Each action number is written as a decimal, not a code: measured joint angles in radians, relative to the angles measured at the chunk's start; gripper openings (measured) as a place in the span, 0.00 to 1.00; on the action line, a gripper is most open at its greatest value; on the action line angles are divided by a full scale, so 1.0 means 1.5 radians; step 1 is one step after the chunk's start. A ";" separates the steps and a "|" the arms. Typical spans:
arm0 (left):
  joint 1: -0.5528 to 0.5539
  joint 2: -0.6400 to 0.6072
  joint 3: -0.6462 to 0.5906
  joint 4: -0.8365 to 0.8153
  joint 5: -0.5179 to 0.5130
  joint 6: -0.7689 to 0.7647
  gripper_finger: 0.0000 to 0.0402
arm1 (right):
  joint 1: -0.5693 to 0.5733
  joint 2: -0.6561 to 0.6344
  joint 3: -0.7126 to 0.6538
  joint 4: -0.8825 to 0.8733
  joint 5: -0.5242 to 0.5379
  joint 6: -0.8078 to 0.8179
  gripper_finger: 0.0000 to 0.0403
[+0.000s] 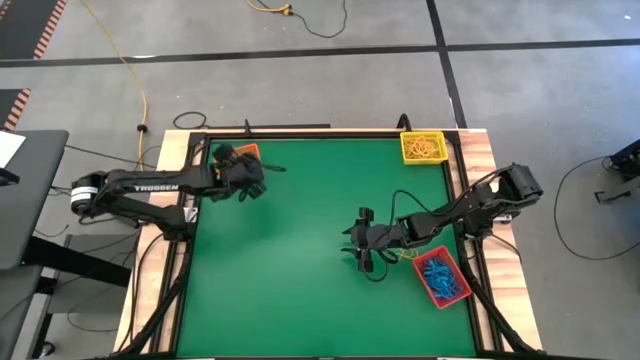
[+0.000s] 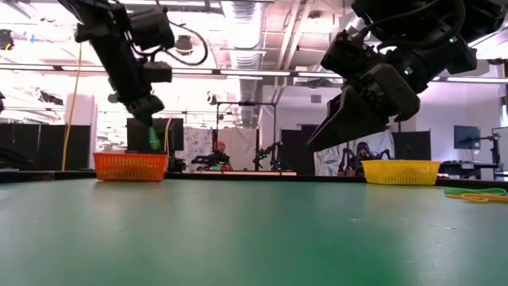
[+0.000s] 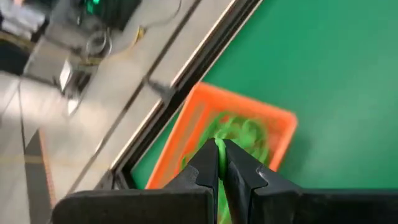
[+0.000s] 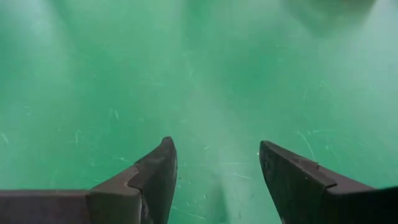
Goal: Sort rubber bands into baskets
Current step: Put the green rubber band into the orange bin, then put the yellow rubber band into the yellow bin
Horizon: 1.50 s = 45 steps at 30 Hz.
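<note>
The orange basket stands at the table's far left corner and holds several green rubber bands. My left gripper hangs just above it, shut on a green rubber band. My right gripper is open over bare green mat right of the table's middle, with nothing between its fingers. The yellow basket sits at the far right corner with yellow bands in it. The red basket, with blue bands in it, lies at the near right. My left gripper pinches the green rubber band between its two fingertips; the band shows as a thin green strip in the slit between them. The fingers slant down from the table's left side. The band hangs below the fingertips, clear above the orange basket.
A few loose green and yellow bands lie on the mat near the right side. A raised frame runs around the green mat. The middle and near left of the mat show nothing on them.
</note>
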 joint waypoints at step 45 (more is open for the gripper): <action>0.066 -0.003 0.000 0.206 0.424 -0.007 0.50 | 0.001 -0.002 0.001 -0.031 0.013 0.019 0.63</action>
